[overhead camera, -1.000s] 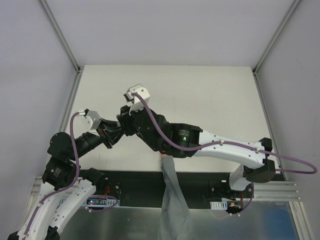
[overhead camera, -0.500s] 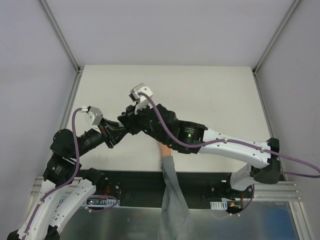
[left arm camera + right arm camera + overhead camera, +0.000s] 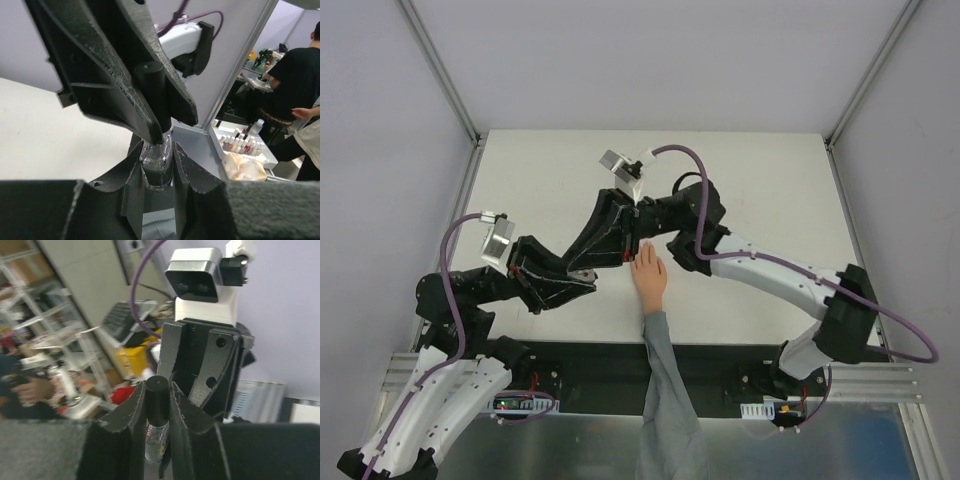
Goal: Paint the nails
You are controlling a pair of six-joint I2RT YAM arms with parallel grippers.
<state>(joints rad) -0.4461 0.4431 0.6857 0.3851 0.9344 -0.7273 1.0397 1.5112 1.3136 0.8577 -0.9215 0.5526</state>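
Just left of the mannequin hand, which is lying on the surface with the nails too small to make out, the left gripper is clamping its fingers on the polish bottle. The right gripper is clamping its fingers on the black cap. With the cap sitting on the bottle, the work is probably only beginning: opening, loading the brush and painting every nail are all waiting.

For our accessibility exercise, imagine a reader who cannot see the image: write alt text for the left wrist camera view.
The left gripper clamps a small glass bottle from below while the right gripper pinches its black cap from above. Beyond the table stands a tray of small bottles.
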